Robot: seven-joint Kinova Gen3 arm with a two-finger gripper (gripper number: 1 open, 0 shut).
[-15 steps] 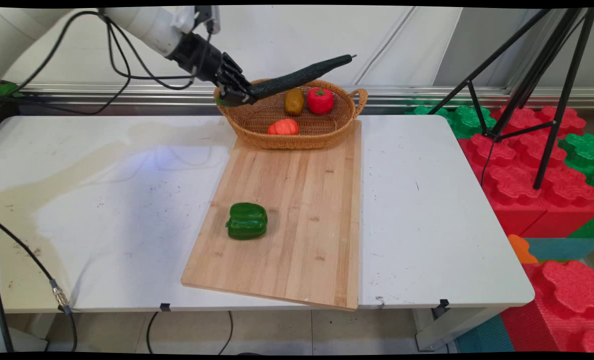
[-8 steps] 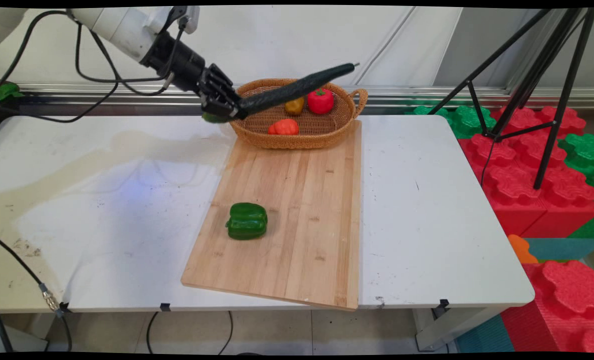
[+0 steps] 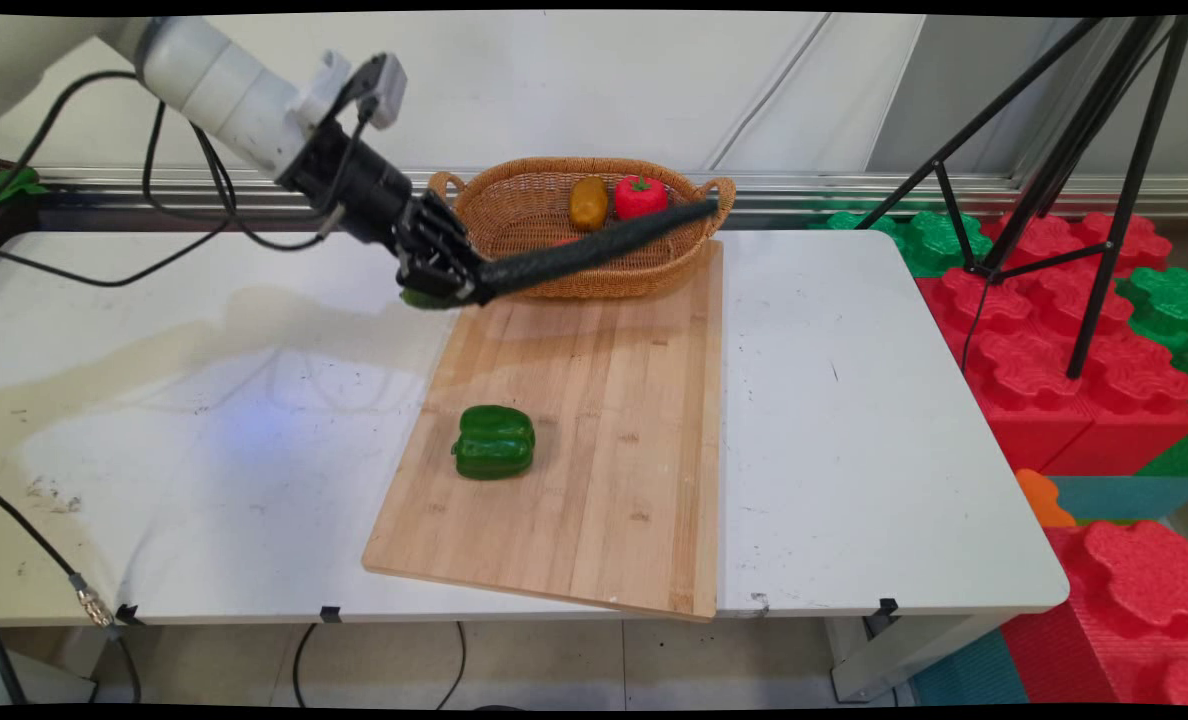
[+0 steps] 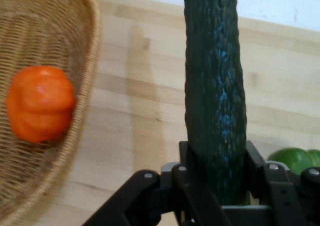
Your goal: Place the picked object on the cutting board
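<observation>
**Dark green cucumber clamped in the gripper above the board's far end**

Dark green, one cucumber point(image 3: 594, 248) extends from the black gripper point(image 3: 454, 285) toward the right, its tip crossing in front of the wicker basket point(image 3: 514, 215). In the hand view its blunt end sits between the two fingers point(image 4: 257, 168), which are clenched on it, and the body runs out at an angle to the gripper's axis. One wooden cutting board point(image 3: 594, 450) lies on the white table point(image 3: 204, 400), carrying one green bell pepper point(image 3: 494, 441), well apart from the gripper. The single basket holds three items: one orange pumpkin-shaped piece point(image 4: 40, 104), one yellow-brown piece point(image 3: 588, 202) and one red piece point(image 3: 641, 196).
</observation>
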